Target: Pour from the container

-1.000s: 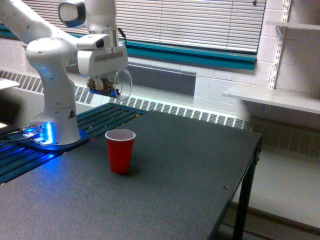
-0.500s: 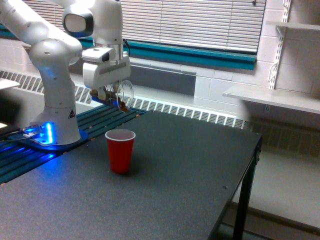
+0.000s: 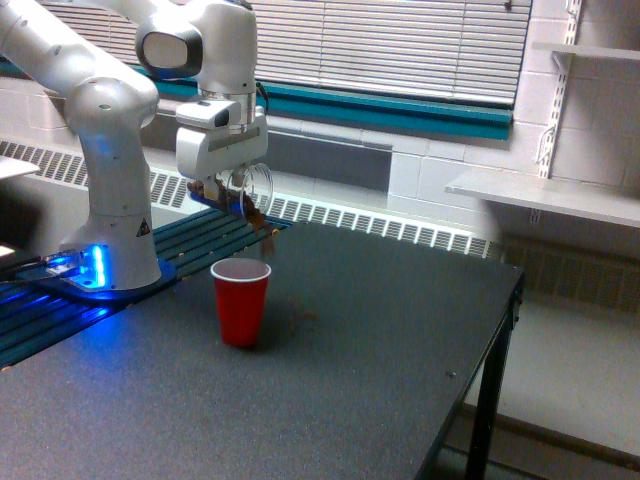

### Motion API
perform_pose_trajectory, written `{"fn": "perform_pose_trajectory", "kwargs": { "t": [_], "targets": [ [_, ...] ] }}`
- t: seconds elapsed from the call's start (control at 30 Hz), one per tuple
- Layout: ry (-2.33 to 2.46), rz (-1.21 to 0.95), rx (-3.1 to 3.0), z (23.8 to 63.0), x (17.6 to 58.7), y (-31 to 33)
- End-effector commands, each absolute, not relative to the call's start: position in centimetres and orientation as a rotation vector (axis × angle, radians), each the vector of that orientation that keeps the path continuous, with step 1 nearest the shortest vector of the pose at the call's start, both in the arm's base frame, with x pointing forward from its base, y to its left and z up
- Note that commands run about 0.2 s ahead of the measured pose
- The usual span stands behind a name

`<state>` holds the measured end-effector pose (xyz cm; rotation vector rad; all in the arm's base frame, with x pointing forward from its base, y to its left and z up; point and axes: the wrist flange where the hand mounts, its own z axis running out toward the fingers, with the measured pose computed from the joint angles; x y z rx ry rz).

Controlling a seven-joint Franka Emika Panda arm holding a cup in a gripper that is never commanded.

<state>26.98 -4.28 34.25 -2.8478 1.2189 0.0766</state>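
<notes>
The red cup stands upright on the dark desk, its white inside showing at the open mouth. Above it and slightly toward the exterior view's right hangs the clear plastic cup, tipped steeply so that its mouth faces down and toward the exterior view's right. The gripper of the white Franka arm has its jaws closed on this clear cup, gripping it from the side nearer the exterior view's left. Brown nuts show at the lowered lip of the clear cup, and a few are in the air between that lip and the rim of the red cup, just over its far right edge. A small brownish blur lies on the desk just right of the red cup's base; whether it is a nut cannot be told. The arm's base, behind and to the left of the red cup, glows blue at its foot.
</notes>
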Motion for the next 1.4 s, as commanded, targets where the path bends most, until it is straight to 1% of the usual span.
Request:
{"fn": "perform_pose_trajectory", "kwargs": {
  "t": [0.03, 0.67, 0.9, 1.4],
  "targets": [
    [1.314, 0.119, -2.833, 33.4, 25.9, -3.7],
    [1.454, 0.11, -2.79, 34.5, 23.9, -7.2],
    [1.427, 0.134, -2.799, 33.9, 23.9, -6.8],
    [1.335, 0.218, -2.866, 31.2, 24.5, -5.4]
  ]
}}
